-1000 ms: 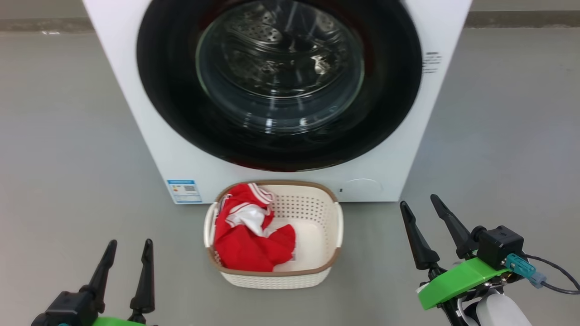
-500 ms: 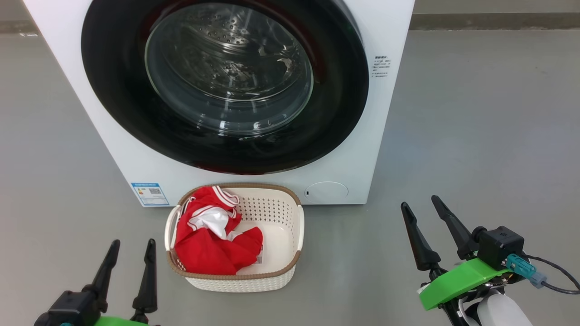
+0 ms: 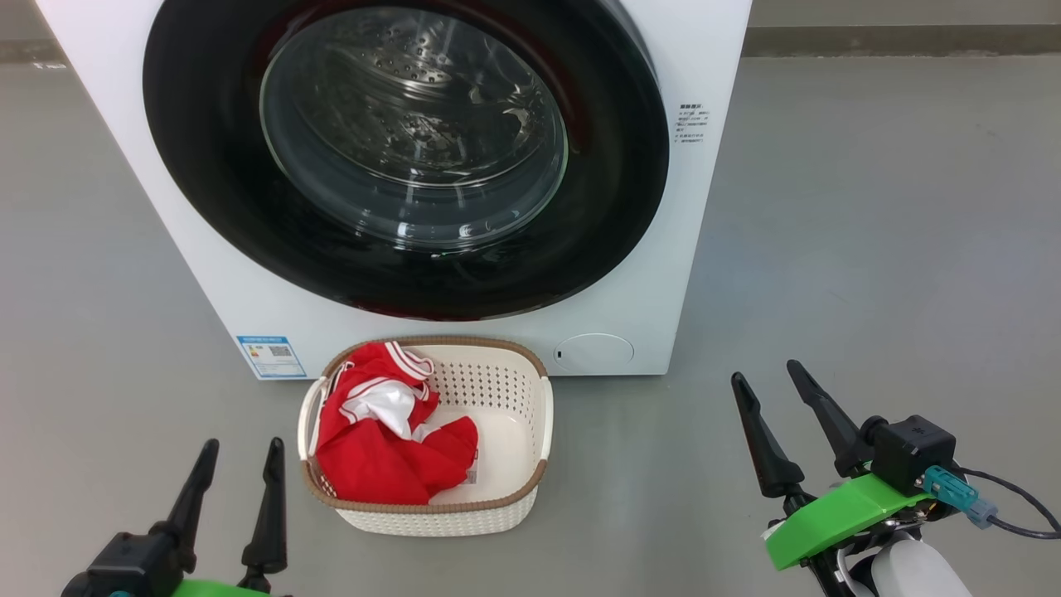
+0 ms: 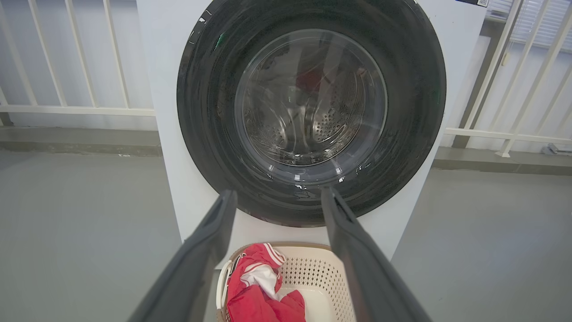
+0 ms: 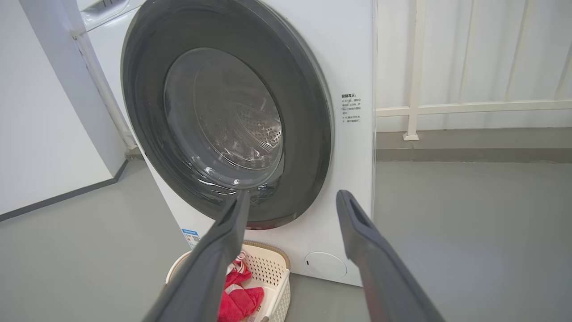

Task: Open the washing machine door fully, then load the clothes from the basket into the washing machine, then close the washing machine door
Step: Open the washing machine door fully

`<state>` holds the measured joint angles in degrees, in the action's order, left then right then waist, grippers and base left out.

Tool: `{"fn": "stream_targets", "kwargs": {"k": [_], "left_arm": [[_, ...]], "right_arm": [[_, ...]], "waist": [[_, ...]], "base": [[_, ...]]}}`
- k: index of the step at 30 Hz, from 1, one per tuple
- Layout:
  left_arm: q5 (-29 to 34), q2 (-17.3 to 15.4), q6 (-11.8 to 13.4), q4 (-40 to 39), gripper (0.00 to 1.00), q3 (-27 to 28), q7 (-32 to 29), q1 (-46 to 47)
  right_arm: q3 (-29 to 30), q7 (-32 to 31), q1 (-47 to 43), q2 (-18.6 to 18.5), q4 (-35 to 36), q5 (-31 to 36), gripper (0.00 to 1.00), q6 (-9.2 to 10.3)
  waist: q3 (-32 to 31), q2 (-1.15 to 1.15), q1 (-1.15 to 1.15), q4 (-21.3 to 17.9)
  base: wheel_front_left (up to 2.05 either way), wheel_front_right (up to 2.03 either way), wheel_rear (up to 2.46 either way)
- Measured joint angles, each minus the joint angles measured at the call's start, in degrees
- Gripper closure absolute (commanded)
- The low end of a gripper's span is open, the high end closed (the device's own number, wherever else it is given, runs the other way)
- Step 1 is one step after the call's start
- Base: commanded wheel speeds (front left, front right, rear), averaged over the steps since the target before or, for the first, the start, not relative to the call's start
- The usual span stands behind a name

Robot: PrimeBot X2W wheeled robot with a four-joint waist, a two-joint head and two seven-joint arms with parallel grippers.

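Grey floor [image 3: 870,249] bears basket [image 3: 431,518] just before door [image 3: 207,166]; left gripper [image 3: 242,444], right gripper [image 3: 764,371] apart.

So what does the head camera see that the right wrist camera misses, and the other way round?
Head camera: the left gripper, open, and the green bracket behind the right gripper. Right wrist camera: a white railing on one side of the washing machine and a pale wall on the other. Shared: the shut door, the basket with red clothes, and the right gripper's open fingers.
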<state>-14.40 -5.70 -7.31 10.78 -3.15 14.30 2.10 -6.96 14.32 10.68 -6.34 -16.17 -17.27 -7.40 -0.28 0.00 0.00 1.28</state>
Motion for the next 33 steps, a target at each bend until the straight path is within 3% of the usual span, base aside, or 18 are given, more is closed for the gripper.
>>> {"fn": "stream_targets", "kwargs": {"k": [33], "left_arm": [[0.1,0.1,0.0,0.0,0.00,0.6,0.0,0.0]], "right_arm": [[0.0,0.0,0.2,0.0,-0.7,0.0,0.00,0.00]], "waist": [[0.1,0.00,0.00,0.0]], "base": [[0.00,0.00,0.00]]}}
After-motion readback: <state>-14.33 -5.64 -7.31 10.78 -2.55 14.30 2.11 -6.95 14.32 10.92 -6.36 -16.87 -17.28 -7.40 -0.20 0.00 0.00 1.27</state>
